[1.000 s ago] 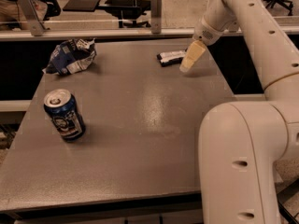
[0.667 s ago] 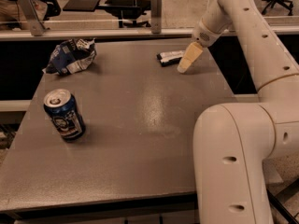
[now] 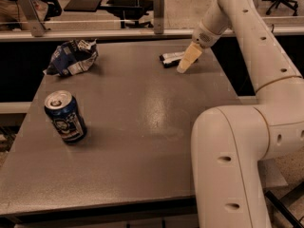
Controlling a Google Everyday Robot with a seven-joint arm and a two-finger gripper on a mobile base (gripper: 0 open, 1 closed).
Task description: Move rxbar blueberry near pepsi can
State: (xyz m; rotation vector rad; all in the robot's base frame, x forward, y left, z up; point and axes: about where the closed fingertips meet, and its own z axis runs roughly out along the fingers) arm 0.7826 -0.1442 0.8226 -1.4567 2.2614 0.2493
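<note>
The rxbar blueberry [image 3: 171, 58] is a small flat black bar with a pale label, lying at the far right of the grey table [image 3: 133, 127]. The pepsi can [image 3: 65, 116] is dark blue with a silver top and stands upright near the table's left front. My gripper [image 3: 186, 61] hangs from the white arm at the far right, tips down at the table, right beside the bar's right end and overlapping it.
A wrinkly blue-and-white chip bag [image 3: 71, 57] lies at the far left of the table. The arm's large white base link [image 3: 232, 165] fills the right foreground. A rail with metal posts [image 3: 159, 6] runs behind the table.
The gripper has shifted slightly left and down toward the bar's right end. The bar, can and bag have not moved.
</note>
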